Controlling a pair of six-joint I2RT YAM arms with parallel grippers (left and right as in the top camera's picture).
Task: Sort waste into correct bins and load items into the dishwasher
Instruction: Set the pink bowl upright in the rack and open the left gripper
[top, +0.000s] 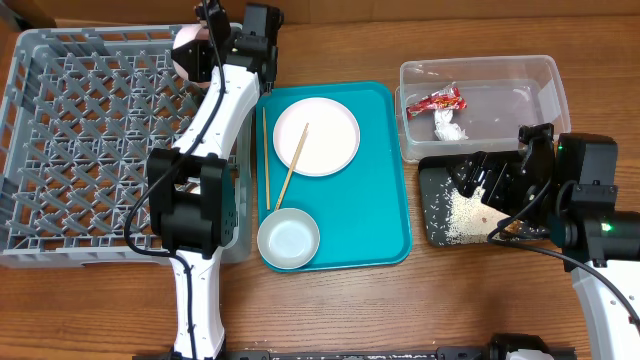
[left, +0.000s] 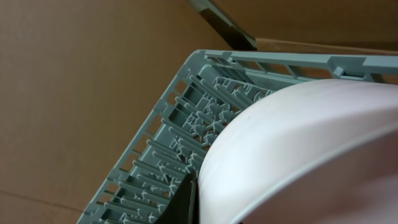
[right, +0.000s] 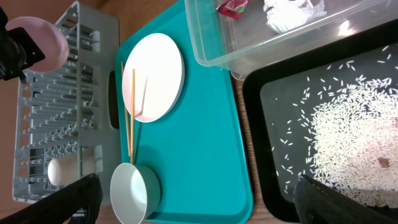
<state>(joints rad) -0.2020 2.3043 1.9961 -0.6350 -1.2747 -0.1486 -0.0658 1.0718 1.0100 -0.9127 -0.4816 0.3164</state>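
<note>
- The left gripper (top: 200, 45) is clamped on the rim of a pink bowl (left: 311, 155). One dark finger shows beneath the rim in the wrist view, and the bowl fills the lower right of that picture.
- The bowl hangs over the dish rack (top: 90, 140) at its 1 o'clock corner, just inside the far wall. The free pegs spread away from the gripper toward 7 and 8 o'clock. I judge the coming move is to lower the bowl between those pegs, and it depends on lining the rim up with a peg row. Whether the bowl already touches a peg, I cannot tell.
- A white cup (right: 56, 169) sits in the rack, well apart from the bowl.
- On the teal tray (top: 370, 200), at 4 to 5 o'clock from the left gripper, lie the white plate (top: 316, 136), the chopsticks (top: 265, 150) and a pale bowl (top: 288, 240). One stick runs 12 to 6 along the tray's left side; the other leans 1 to 7 across the plate. The left arm is the nearer one to all of these.
- Farthest off, the right gripper (top: 488, 180) hovers with its jaws spread wide and empty over the black tray (top: 428, 215) of rice (top: 465, 215).
- The clear tub (top: 555, 90), at its 12 o'clock, holds the red wrapper (top: 437, 101) and the paper wad (top: 450, 125).
</note>
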